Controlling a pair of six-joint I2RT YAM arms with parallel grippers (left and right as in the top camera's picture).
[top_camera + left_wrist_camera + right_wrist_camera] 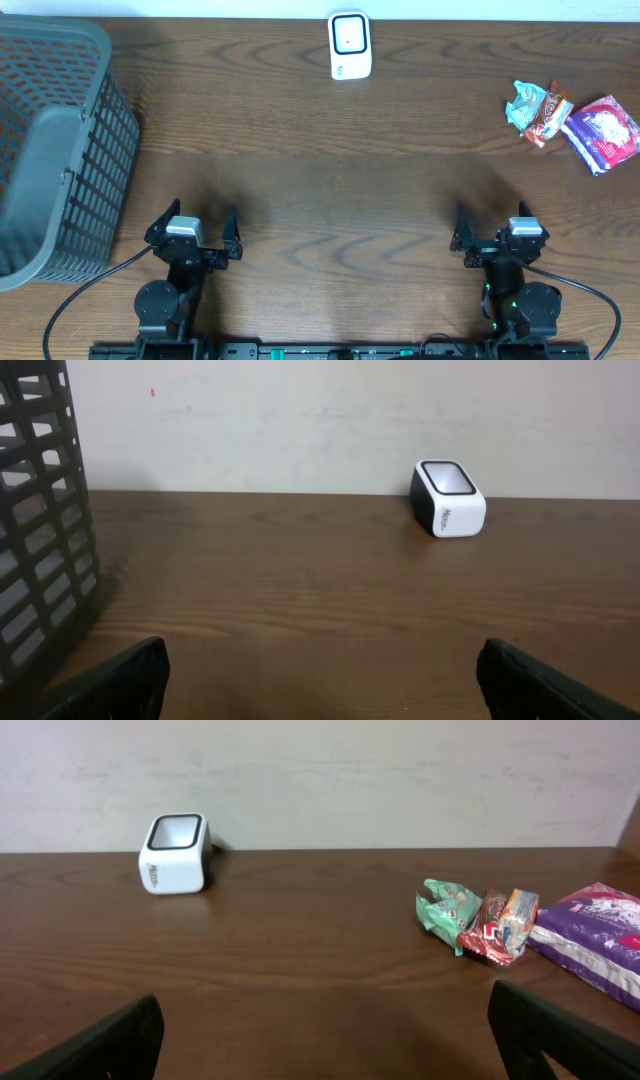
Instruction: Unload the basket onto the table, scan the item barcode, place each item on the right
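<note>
A white barcode scanner (350,45) with a dark window stands at the table's far edge, also seen from the left wrist as scanner (448,498) and from the right wrist as scanner (176,853). Three snack items lie at the far right: a green packet (524,103), a red-orange packet (549,118) and a purple packet (602,133). No barcode shows on them. My left gripper (203,215) and right gripper (492,218) hover near the front edge, both open and holding nothing, far from the items. The right wrist view shows the green packet (447,908), the red-orange packet (500,925) and the purple packet (590,940).
A dark grey slotted basket (60,150) fills the left side of the table; its wall (40,540) rises just left of my left gripper (320,660). Bare wood lies between my right gripper (325,1010) and the packets. A pale wall backs the table.
</note>
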